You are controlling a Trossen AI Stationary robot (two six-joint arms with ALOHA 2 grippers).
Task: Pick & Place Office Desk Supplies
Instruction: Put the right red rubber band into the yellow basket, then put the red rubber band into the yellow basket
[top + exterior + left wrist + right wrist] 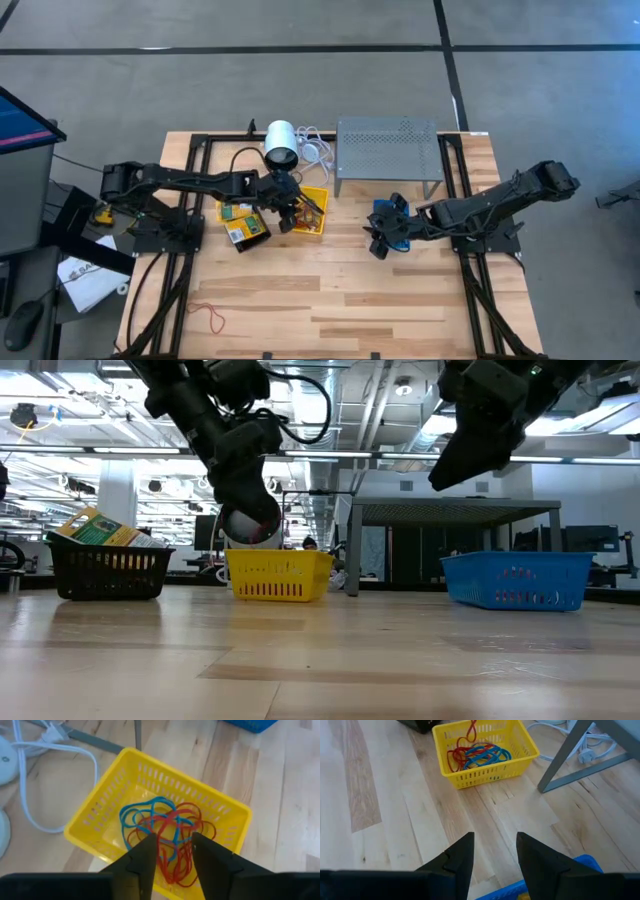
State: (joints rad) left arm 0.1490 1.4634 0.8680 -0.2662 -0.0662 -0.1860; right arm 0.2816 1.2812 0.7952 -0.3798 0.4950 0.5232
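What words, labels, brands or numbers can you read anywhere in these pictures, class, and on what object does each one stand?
No text can be read in any view.
Yellow-and-green packets: printing shows, too small to read.
White paper beside the table: dark marks, too blurred to read.
Yellow bin, blue bin, black bin: no lettering visible.

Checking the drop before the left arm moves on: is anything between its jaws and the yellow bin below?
Nothing visible. The left gripper hangs right over the yellow bin, jaws apart, with only red and blue rubber bands lying inside it.
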